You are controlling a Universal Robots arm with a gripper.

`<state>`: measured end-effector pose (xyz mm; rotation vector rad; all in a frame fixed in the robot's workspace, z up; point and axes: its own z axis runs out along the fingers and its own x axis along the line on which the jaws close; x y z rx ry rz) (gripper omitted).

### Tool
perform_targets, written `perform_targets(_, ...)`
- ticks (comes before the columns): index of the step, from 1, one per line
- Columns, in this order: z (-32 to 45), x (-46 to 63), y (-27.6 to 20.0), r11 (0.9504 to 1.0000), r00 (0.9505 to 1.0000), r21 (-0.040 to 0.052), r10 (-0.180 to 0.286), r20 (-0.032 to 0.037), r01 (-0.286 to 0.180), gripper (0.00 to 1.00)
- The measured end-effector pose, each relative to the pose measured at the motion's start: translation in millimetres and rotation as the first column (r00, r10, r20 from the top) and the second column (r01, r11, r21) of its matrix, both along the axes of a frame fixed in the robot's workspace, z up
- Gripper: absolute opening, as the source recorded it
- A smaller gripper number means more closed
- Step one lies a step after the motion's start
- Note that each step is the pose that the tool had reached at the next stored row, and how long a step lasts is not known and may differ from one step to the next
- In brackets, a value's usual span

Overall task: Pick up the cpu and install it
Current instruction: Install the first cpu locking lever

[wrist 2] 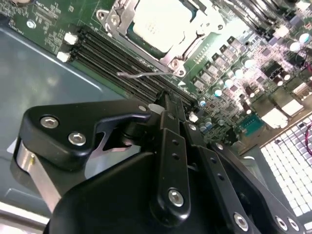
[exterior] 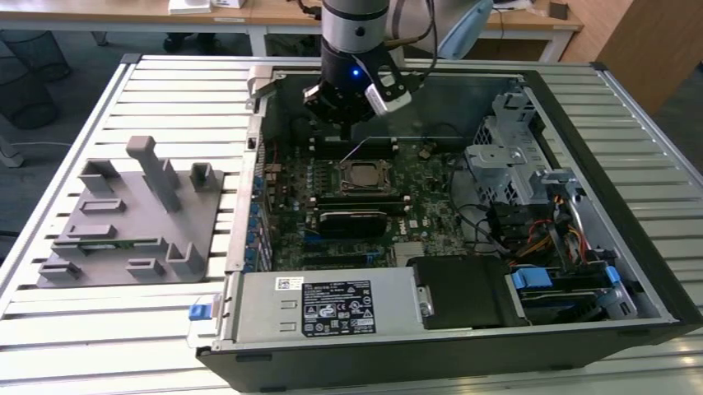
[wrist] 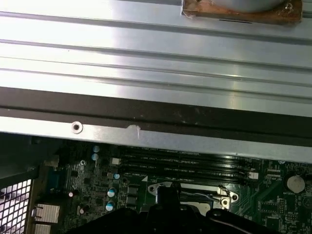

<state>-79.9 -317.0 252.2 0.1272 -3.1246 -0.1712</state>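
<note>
Gripper (exterior: 347, 128) closed, empty, at 12 o'clock of the cpu (exterior: 360, 174) in its socket (exterior: 380, 186). Likely light, stiff, slick-topped, fragile: you'd hold it by opposite edges.

The arm (exterior: 354, 29) is a silver-grey tube with a black band and a small blue light (exterior: 354, 74) just above the gripper (exterior: 345, 132), whose black links carry silver screws (wrist 2: 77, 139).

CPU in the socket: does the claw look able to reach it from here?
Probably yes. The claw hangs over the motherboard just beside the cpu, whose metal top lies uncovered; a thin wire lever juts out nearby.
</note>
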Motion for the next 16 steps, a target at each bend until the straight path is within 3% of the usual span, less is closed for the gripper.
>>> perform_targets(3,-1.4,2.3,0.4,0.9999,1.0000,-0.0138,0.000,0.0002,0.000,0.11)
perform_targets(16,-12.3,14.8,1.1,0.9999,1.0000,-0.0142,0.000,0.0000,0.000,0.11)
